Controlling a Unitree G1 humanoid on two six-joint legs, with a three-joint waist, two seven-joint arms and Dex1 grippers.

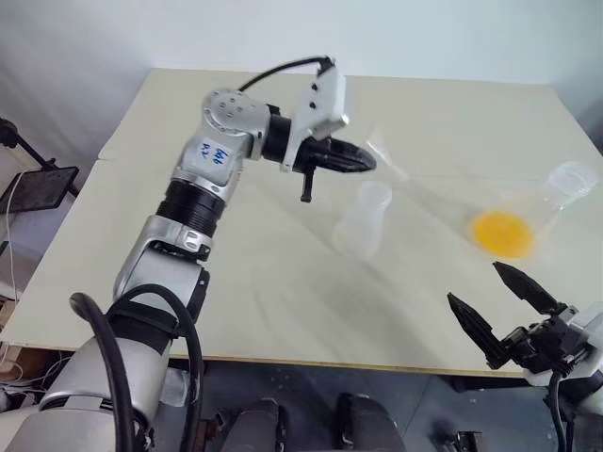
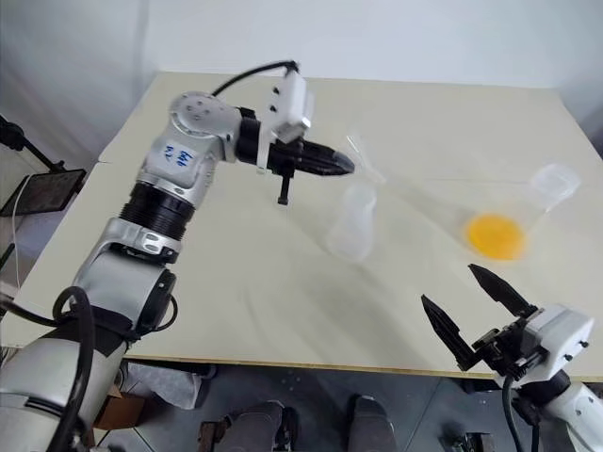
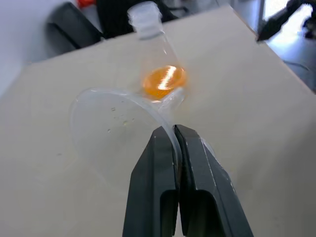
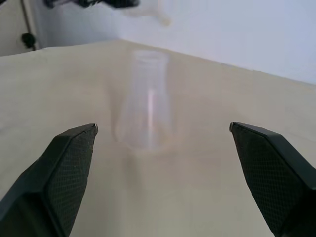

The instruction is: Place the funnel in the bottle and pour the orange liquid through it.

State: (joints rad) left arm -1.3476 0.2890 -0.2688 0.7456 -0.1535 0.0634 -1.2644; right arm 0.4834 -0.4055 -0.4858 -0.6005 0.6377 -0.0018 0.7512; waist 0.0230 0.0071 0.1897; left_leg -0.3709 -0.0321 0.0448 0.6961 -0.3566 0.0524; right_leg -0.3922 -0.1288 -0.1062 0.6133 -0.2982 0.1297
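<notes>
My left gripper (image 1: 369, 162) hangs above the table, shut on the rim of the clear funnel (image 3: 111, 123), whose faint shape sticks out past the fingertips (image 1: 384, 151). Just below and beside it stands the small clear bottle (image 1: 364, 220), upright and empty; it also faces me in the right wrist view (image 4: 146, 106). The orange liquid (image 1: 502, 233) pools in a clear flask (image 1: 568, 181) at the right of the table, seen beyond the funnel in the left wrist view (image 3: 163, 81). My right gripper (image 1: 490, 303) is open and empty near the front right table edge.
The beige table (image 1: 236, 282) has its front edge close to my right gripper. A black stand (image 1: 38, 191) sits off the table's left side. Open tabletop lies between the bottle and the flask.
</notes>
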